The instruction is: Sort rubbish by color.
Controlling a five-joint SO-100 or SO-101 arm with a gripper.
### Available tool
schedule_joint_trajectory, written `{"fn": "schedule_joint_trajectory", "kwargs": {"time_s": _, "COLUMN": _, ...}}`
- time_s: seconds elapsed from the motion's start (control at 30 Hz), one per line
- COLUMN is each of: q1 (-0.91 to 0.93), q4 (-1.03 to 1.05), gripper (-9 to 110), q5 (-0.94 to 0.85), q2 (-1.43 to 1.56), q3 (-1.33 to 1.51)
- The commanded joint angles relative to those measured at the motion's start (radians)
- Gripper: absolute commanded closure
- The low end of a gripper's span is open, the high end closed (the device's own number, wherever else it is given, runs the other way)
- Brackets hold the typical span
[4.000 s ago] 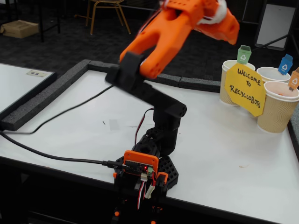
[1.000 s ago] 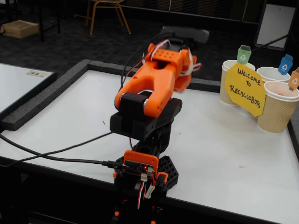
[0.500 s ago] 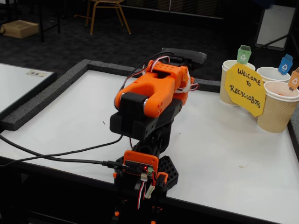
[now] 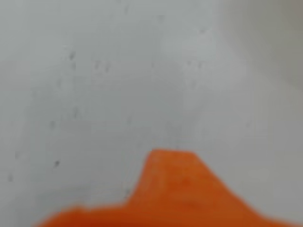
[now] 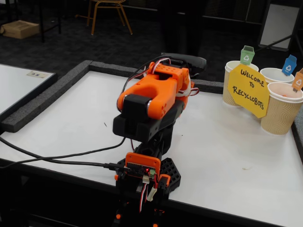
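The arm point(image 5: 151, 104) is sitting folded over its base at the surface's point(image 5: 227, 161) near edge. Wrist view is showing a blurred orange fingers point(image 4: 170, 189) tip over bare white; spread or pressed, cannot tell. Three cups point(image 5: 279, 109) and yellow sign point(image 5: 248, 90) are standing at the far right corner. No rubbish is showing.

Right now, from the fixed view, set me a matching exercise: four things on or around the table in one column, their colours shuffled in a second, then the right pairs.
Things, in the fixed view:
1. octagonal sign
2. leftmost flag
3. middle flag
4. foam border of the table

Colours:
a. blue
b. dark grey
c. yellow
d. green

Pairs: 1-c, 2-d, 3-a, 4-b.
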Motion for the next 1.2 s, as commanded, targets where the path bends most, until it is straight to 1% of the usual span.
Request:
{"fn": "schedule_joint_trajectory", "kwargs": {"time_s": 0.0, "q1": -0.020, "q4": 0.017, "gripper": 99, "q5": 0.020, "q2": 0.015, "q3": -0.040}}
{"fn": "schedule_joint_trajectory", "kwargs": {"time_s": 0.5, "q1": -0.055, "q4": 0.103, "gripper": 98, "q5": 0.020, "q2": 0.017, "q3": -0.049}}
{"fn": "schedule_joint_trajectory", "kwargs": {"time_s": 1.17, "q1": -0.064, "q4": 0.103, "gripper": 98, "q5": 0.018, "q2": 0.017, "q3": -0.051}}
